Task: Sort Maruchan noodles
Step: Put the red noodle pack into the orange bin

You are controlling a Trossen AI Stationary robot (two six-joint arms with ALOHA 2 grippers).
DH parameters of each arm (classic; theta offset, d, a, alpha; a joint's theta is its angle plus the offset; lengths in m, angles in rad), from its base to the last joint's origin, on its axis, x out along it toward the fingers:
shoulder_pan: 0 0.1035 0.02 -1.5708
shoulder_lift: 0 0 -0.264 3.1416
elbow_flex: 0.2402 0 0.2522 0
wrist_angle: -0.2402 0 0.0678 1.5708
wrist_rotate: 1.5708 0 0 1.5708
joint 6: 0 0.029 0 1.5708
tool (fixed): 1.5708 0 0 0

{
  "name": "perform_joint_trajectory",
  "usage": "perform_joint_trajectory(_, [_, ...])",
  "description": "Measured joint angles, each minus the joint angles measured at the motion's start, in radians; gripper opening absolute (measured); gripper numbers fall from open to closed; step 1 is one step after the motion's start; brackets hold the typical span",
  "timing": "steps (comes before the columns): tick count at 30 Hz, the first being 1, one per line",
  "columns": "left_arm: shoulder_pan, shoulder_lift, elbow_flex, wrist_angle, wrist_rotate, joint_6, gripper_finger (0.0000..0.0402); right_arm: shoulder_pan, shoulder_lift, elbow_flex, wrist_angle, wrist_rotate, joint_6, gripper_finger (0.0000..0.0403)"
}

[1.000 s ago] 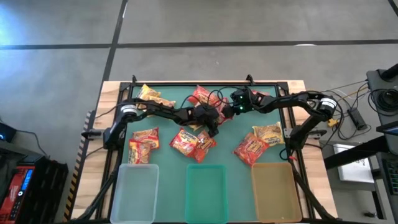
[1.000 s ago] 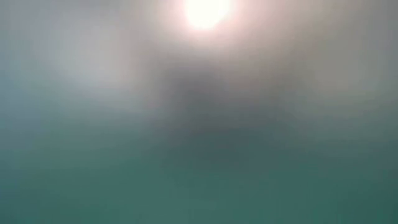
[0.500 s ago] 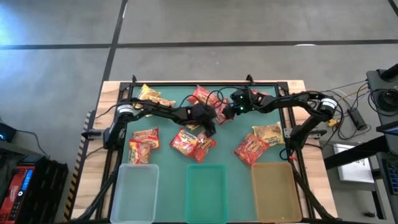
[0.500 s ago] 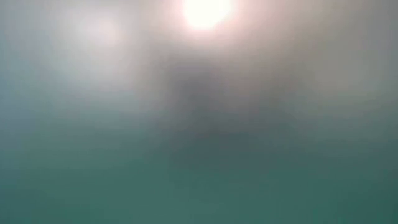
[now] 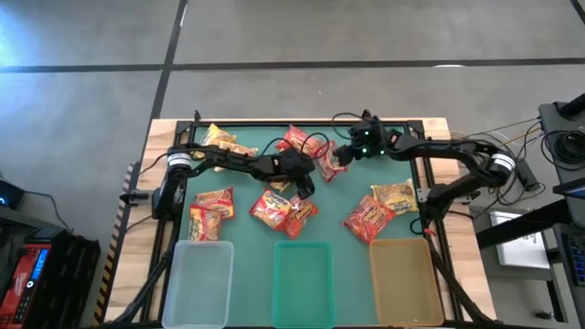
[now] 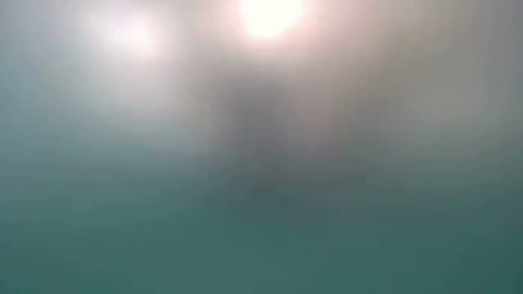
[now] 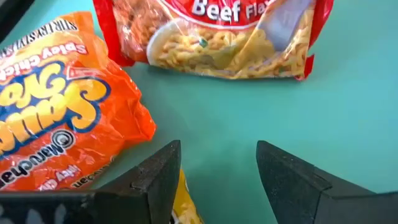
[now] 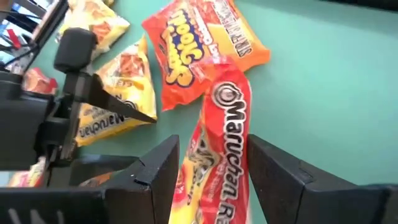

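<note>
You see the green-topped table [image 5: 338, 228] filling the middle of the high view, with wooden edges at both sides. Along the lower part of the frame three shallow rectangular trays stand in a row: a pale translucent tray [image 5: 201, 283] at lower left, a green tray [image 5: 303, 283] in the centre, and an amber tray [image 5: 406, 283] at lower right.

The two dark arms meet near the upper centre. The left end effector [image 5: 302, 183] is low over the table, its fingers apart with green surface and the edge of a yellow packet between them in the left wrist view [image 7: 217, 171]; it holds nothing. Near it you see an orange crinkly plastic packet [image 7: 59, 130] and a red packet with a beef label [image 7: 217, 31].

The right end effector [image 5: 340, 160] has a long red Maruchan packet [image 8: 214, 149] between its fingers; whether the fingers press on it you cannot tell.

The other Maruchan noodle packets lie scattered: a yellow packet [image 5: 219, 140] at upper left, red packets [image 5: 210, 212] at the left, a red pair [image 5: 283, 208] in the centre, and a red and yellow group [image 5: 379, 210] at the right.

The low view shows only blur.
</note>
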State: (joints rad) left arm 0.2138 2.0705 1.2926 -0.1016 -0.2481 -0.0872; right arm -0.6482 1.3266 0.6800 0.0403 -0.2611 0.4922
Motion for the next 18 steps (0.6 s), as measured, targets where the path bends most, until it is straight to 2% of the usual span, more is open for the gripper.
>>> perform_joint_trajectory(5, [-0.001, 0.0, 0.0, 0.008, 0.0, -0.001, 0.0194, 0.004, -0.028, -0.003, -0.039, 0.004, -0.023, 0.0173])
perform_joint_trajectory(7, [-0.001, 0.0, 0.0, 0.016, 0.0, -0.004, 0.0194, 0.013, -0.013, -0.005, -0.033, 0.037, -0.037, 0.0173])
perform_joint_trajectory(11, [-0.002, 0.002, 0.0, 0.065, 0.0, -0.008, 0.0194, 0.013, 0.051, -0.005, 0.002, 0.059, -0.049, 0.0173])
perform_joint_trajectory(18, [-0.004, 0.005, -0.01, 0.191, 0.0, 0.008, 0.0194, 0.016, 0.169, -0.003, 0.103, 0.004, -0.034, 0.0173])
